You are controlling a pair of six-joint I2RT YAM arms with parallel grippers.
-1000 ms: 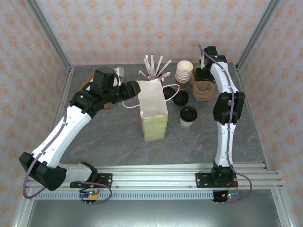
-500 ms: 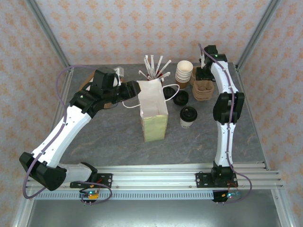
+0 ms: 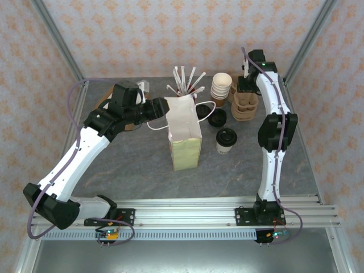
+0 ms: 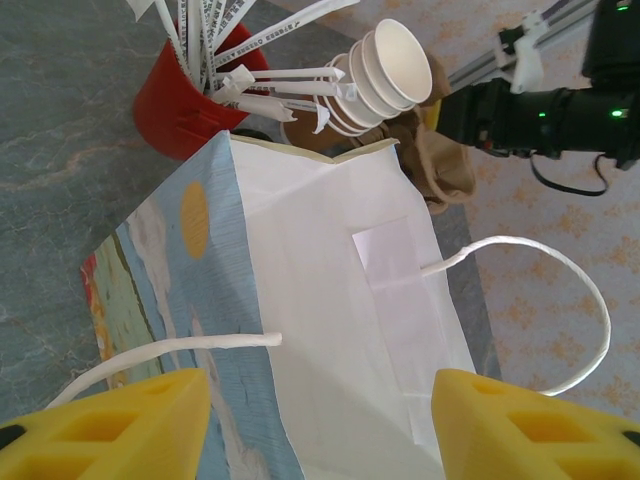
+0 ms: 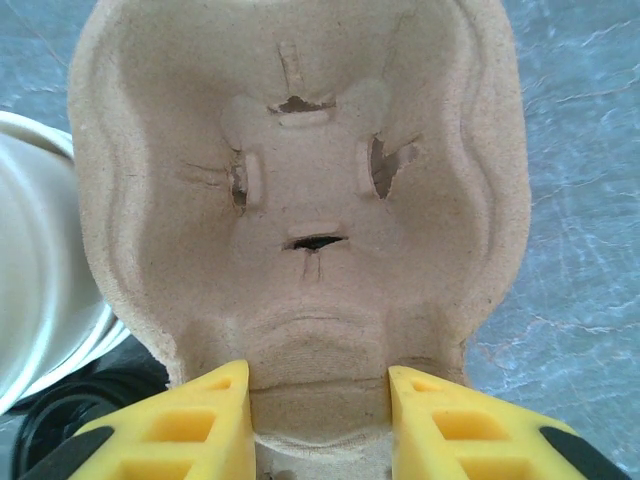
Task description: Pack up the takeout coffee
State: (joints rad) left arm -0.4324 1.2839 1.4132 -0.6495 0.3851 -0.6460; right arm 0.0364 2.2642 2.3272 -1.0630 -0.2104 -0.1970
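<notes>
Grey desk lies bare just beyond my bases. Nearest on it stands the paper bag, upright with its top open, and my left tool sits at its upper left edge. In the left wrist view its yellow fingers stand wide apart on either side of the bag's mouth and clamp nothing. They have parted a touch over the last second, while that arm has kept its place.

Just right of the bag, and clear of it, stands the takeout coffee. It is upright with its lid on, untouched and not yet packed. A loose black lid lies behind it.

Further back is the pulp carrier, and that is where the change has been. My right tool has been drawing its fingers in around the carrier's near rim, and that arm has risen slightly. In the right wrist view the rim fills the gap between the fingers, but I cannot tell whether they pinch it firmly yet.

The stack of cups stands beside the carrier, and the red cup of straws stands behind the bag.

I judge that the carrier comes first. The coffee waits until the carrier is free, and would then go into the bag that my left tool is tending.
</notes>
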